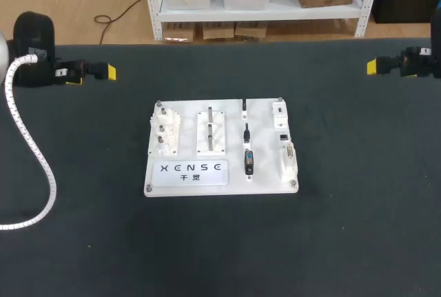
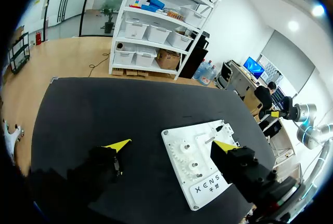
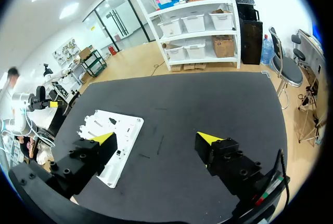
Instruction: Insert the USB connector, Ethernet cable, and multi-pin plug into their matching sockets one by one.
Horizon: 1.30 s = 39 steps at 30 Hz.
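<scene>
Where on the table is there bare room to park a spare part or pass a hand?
Bare mat lies between the white board and the near edge of the table, and also between the board and the right gripper. Left of the board, the coiled white hose takes up some of the room. The board itself is crowded.

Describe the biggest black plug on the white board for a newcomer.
On the black table sits a white rectangular board. Right of its middle runs a column of three dark connectors; the chunky black plug is the widest one, nearest the robot, beside the lettered label.
</scene>
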Motion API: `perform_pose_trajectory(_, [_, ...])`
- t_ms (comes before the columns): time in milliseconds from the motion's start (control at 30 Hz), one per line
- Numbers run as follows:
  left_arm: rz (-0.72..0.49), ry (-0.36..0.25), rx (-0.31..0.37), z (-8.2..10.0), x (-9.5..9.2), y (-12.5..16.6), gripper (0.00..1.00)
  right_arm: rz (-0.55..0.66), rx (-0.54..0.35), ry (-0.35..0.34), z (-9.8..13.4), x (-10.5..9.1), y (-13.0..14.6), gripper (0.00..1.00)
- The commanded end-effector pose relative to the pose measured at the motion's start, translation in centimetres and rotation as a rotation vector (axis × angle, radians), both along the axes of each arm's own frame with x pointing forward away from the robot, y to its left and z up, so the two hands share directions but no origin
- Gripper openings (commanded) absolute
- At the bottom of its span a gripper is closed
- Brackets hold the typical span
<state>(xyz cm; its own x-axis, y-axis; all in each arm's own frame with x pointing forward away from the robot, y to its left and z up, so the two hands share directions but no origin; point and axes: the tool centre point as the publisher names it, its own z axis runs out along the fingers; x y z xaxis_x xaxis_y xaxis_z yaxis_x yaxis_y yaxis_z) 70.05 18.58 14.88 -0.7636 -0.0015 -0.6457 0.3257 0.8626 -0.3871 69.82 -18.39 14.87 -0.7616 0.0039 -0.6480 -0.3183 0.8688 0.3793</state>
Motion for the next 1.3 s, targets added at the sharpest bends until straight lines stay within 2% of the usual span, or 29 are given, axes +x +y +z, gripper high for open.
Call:
perform_pose_trajectory(33, [0.003, 0.005, 0.006, 0.1, 0.0, -0.1, 1.0, -0.001, -0.002, 0.0, 0.0, 0.0, 0.0, 1.0])
perform_pose_trajectory(1033, [0.003, 0.005, 0.006, 0.1, 0.0, -0.1, 1.0, -0.001, -0.002, 0.0, 0.0, 0.0, 0.0, 1.0])
perform_pose_trajectory(1067, [-0.008, 0.03, 0.014, -0.2, 0.3, -0.2, 1.0, -0.001, -0.002, 0.0, 0.0, 0.0, 0.0, 1.0])
perform_pose_trajectory(1133, [-0.082, 0.032, 0.052, -0.4, 0.6, -0.8, 1.0, -0.001, -0.002, 0.0, 0.0, 0.0, 0.0, 1.0])
perform_pose_trajectory(1233, [-0.218, -0.015, 0.077, -0.4, 1.1, -1.6, 1.0, -0.001, -0.002, 0.0, 0.0, 0.0, 0.0, 1.0])
perform_pose_trajectory(1300, [-0.379, -0.076, 0.099, -0.4, 1.3, -2.1, 1.0, -0.001, -0.002, 0.0, 0.0, 0.0, 0.0, 1.0])
